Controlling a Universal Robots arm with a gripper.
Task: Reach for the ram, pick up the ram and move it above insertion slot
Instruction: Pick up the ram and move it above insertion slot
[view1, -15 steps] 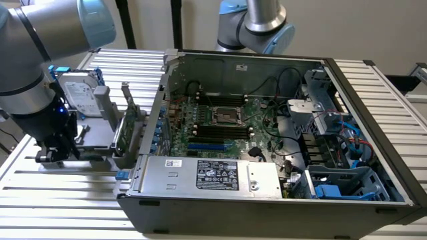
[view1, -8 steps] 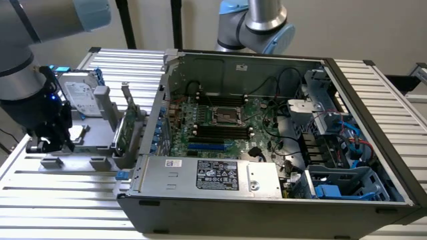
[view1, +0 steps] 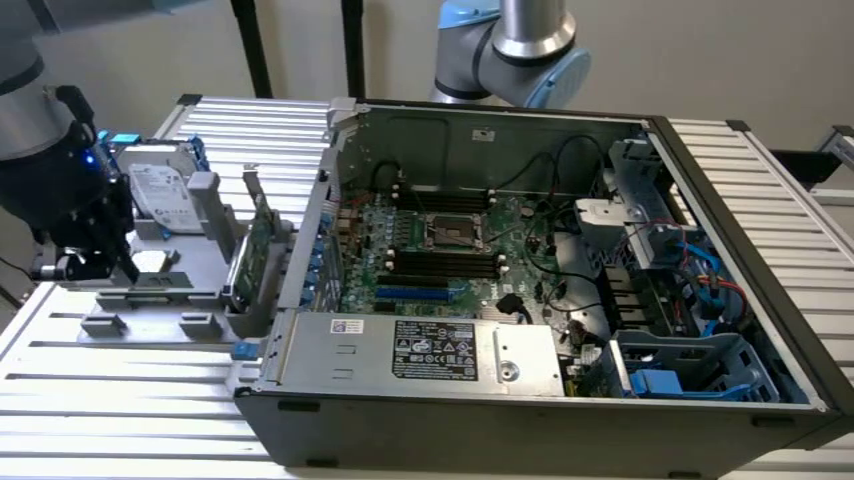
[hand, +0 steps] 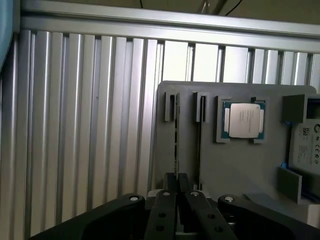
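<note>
The ram (hand: 175, 140) is a thin green stick seen edge-on, held above the grey holder plate (hand: 235, 165). My gripper (hand: 179, 197) holds the ram near its middle. Its black fingers (hand: 164, 210) are drawn close together on either side of the stick, which is lifted out of its slot. In the exterior view the gripper (view1: 114, 268) hangs low over the grey holder (view1: 147, 300), at the exterior view's left of the open computer case (view1: 534, 300). The motherboard's memory slots (view1: 441, 262) lie inside the case.
A processor chip (hand: 243, 120) rests in a pocket of the holder beside the ram. A silver hard drive (view1: 160, 195) and a taller green expansion card (view1: 247, 262) stand on the same fixture. A second arm (view1: 514, 50) rises behind the case. Ribbed aluminium table (hand: 75, 125) surrounds everything.
</note>
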